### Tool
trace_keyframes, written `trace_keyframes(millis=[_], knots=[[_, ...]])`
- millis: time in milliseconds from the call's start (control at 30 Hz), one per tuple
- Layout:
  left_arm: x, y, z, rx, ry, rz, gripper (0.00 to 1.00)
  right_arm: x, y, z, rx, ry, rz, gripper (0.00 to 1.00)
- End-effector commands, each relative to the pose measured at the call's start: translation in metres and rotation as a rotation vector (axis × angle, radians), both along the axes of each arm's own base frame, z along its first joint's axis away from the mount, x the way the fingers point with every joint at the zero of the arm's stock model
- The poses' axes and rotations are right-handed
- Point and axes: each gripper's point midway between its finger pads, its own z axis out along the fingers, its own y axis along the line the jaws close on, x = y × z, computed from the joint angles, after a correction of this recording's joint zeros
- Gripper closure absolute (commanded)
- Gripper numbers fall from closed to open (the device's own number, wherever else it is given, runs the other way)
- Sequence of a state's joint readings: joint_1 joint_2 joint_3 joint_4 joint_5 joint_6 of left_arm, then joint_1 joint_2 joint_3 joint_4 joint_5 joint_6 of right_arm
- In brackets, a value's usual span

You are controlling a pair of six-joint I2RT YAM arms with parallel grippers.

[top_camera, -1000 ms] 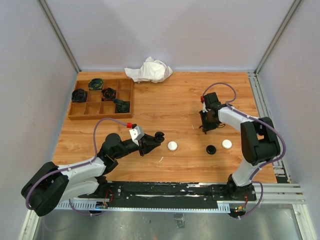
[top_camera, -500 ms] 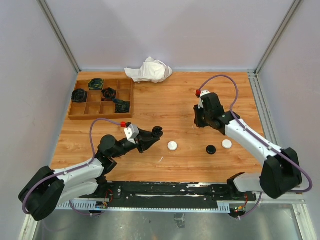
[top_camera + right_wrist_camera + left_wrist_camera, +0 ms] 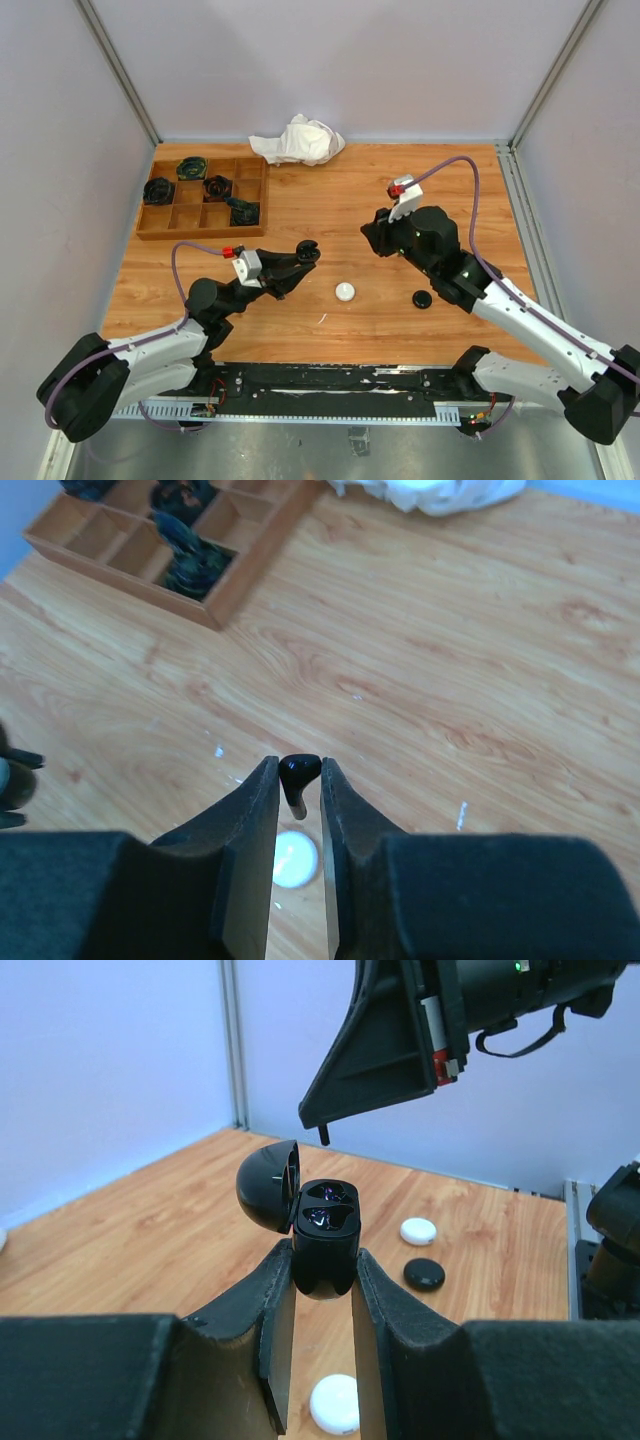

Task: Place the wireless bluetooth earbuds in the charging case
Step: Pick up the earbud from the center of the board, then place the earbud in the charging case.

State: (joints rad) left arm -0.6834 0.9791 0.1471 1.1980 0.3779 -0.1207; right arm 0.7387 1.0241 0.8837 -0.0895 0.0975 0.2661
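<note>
My left gripper [image 3: 323,1260] is shut on a black charging case [image 3: 325,1230], held upright above the table with its lid [image 3: 268,1186] swung open to the left and two empty sockets showing. In the top view the charging case [image 3: 308,251] sits left of centre. My right gripper [image 3: 298,765] is shut on a black stemmed earbud [image 3: 300,772], its stem pointing down. In the top view the right gripper [image 3: 372,236] hangs to the right of the case, apart from it. In the left wrist view the right gripper [image 3: 395,1055] looms just above and behind the case.
A round white puck [image 3: 345,292] and a black puck [image 3: 423,298] lie on the table between the arms; a second white puck [image 3: 418,1231] shows only in the left wrist view. A wooden compartment tray [image 3: 200,233] holding dark items stands at the back left, with a white cloth [image 3: 298,140] to the right of it.
My right arm has swung left from the right side towards the table's middle, carrying the earbud. The left gripper has drawn back a little and lifted the open case.
</note>
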Motion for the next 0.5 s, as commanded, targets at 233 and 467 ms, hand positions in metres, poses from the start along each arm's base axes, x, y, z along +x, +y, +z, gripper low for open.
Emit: trace_keyframes(millis=[233, 467], knots=[[-0.006, 0.001, 0.030, -0.073, -0.137, -0.010, 1.00, -0.040, 0.042, 0.078, 0.267, -0.256, 0.157, 0.79], [-0.006, 0.001, 0.029, -0.045, -0.189, 0.001, 1.00, -0.073, 0.070, 0.101, 0.338, -0.367, 0.276, 0.79]])
